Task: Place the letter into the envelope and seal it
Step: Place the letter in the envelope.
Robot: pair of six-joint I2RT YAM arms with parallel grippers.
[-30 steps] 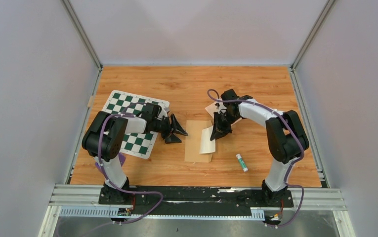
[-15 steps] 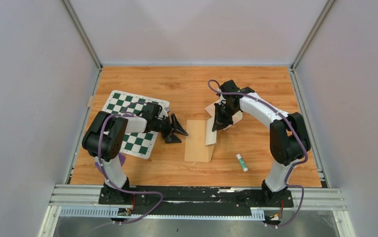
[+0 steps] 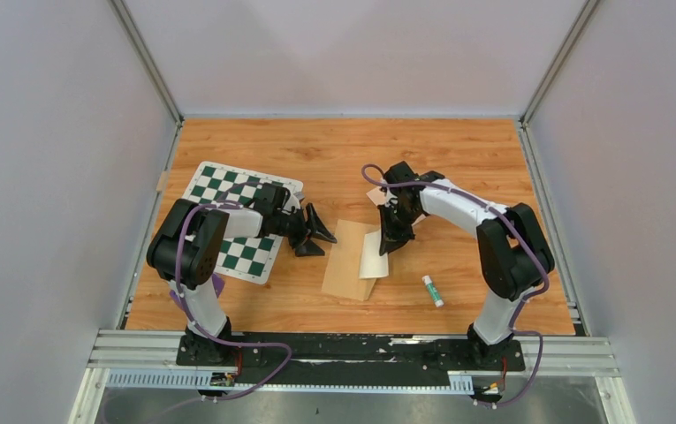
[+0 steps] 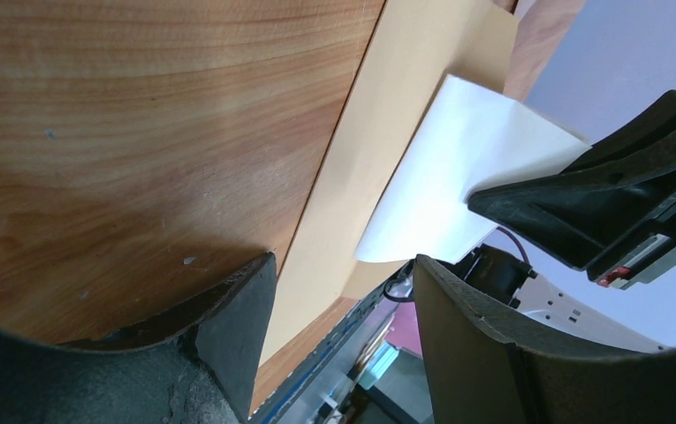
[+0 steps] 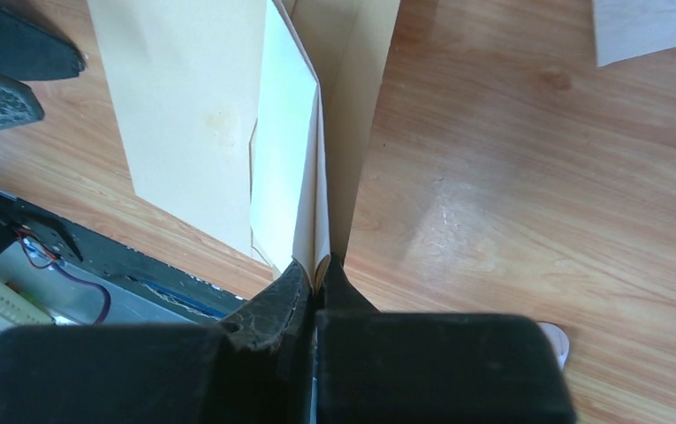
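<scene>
The right gripper (image 5: 316, 268) is closed tight on 1 edge of the letter (image 3: 373, 253). The letter is held slanted, its plain white face turned left and its lower end over the right half of the envelope (image 3: 343, 265); whether the 2 touch cannot be told. The envelope is laid flat, slightly skewed, near the middle of the table (image 3: 343, 146). The left gripper (image 3: 325, 242) is spread wide with nothing held, just beside the envelope's left long edge and just past the chessboard mat (image 3: 228, 190). Bare wood is left beyond the envelope's far edge. A glue stick (image 3: 432, 290) is set apart off its near right corner.
</scene>
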